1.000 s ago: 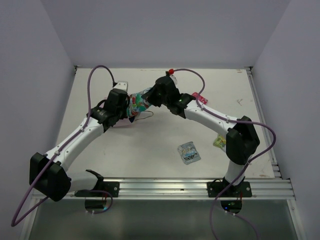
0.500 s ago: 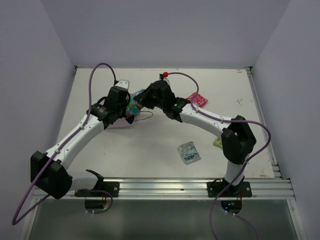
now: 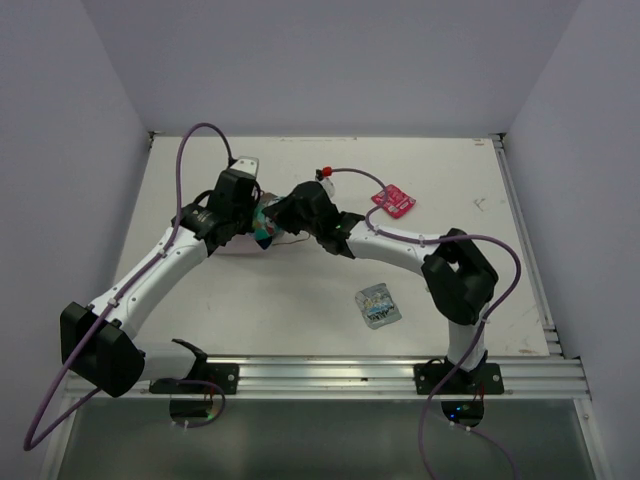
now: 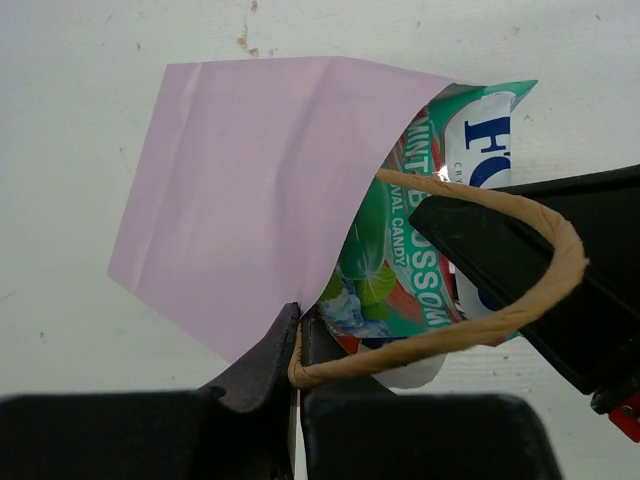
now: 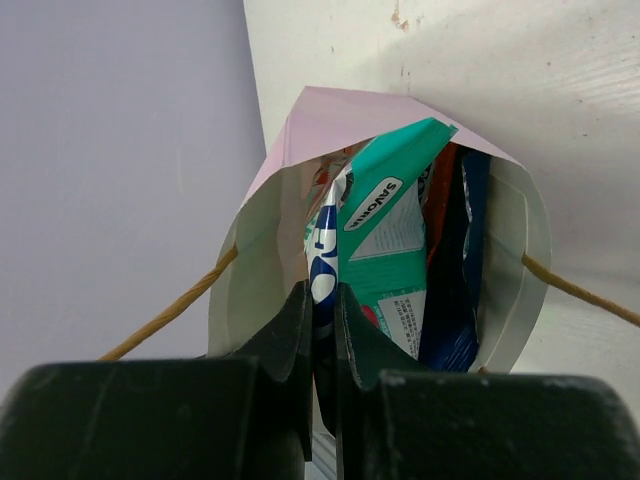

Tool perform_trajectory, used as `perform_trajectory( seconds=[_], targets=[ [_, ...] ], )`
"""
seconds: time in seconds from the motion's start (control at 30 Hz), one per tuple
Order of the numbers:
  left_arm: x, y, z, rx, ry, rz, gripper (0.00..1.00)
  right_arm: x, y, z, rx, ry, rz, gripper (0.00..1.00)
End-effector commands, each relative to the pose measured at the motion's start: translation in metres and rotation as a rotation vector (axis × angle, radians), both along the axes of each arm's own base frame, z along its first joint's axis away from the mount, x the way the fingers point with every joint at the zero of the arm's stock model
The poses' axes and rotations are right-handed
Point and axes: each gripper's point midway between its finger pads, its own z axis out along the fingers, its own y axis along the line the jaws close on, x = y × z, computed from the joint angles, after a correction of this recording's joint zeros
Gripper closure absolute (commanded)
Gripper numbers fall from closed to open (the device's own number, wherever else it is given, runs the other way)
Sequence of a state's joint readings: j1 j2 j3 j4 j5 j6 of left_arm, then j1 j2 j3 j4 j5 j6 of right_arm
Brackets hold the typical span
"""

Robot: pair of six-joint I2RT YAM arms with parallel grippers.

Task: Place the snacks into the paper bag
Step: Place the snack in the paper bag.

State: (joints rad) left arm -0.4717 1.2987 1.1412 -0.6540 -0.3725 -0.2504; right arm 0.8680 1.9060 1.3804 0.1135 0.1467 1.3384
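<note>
Gripping a teal-green foil packet (image 5: 390, 250), right claw (image 5: 322, 300) fed the pale pink paper bag (image 4: 250, 180), pinched by left claw (image 4: 298, 335); pink-red packet (image 3: 394, 201) and silver-grey packet (image 3: 379, 305) lay on the table, unpacked.

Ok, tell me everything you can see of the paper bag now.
The paper bag is pale pink, smooth paper with faint creases, held up over the white table, mouth open. Tan string handles loop from the rim. The left pincer pinches its rim; the right pincer holds a teal-green packet partly inside.
</note>
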Motion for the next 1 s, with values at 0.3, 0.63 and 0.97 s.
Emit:
perform_trajectory(
  seconds=[0.3,0.63,0.97],
  targets=[
    [0.012,-0.022,0.026,-0.187,-0.102,0.035,1.00,0.012,-0.007,0.054,0.142,-0.154,-0.218,1.00],
    [0.016,-0.033,0.048,-0.224,-0.137,-0.013,1.00,-0.001,0.036,0.014,0.128,-0.122,-0.113,1.00],
    [0.015,-0.009,0.036,-0.126,-0.152,0.057,1.00,-0.015,0.015,-0.011,0.017,-0.098,-0.032,0.81]
  ],
)
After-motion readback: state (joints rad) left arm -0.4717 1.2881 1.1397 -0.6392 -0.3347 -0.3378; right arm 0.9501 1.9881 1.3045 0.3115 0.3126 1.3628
